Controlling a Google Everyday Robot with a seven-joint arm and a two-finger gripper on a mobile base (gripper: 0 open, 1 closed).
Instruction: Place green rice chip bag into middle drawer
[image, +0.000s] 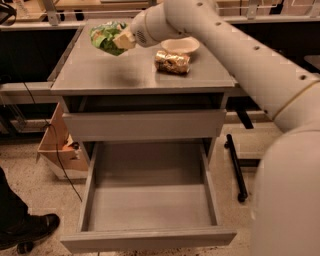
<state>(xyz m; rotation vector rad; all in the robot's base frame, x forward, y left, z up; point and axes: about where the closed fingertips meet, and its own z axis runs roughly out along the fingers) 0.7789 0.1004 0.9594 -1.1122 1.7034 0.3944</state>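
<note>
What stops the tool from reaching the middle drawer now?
Probably nothing, so yes: the tool, shut on the green rice chip bag above the cabinet top, has the middle drawer pulled open and bare below.
</note>
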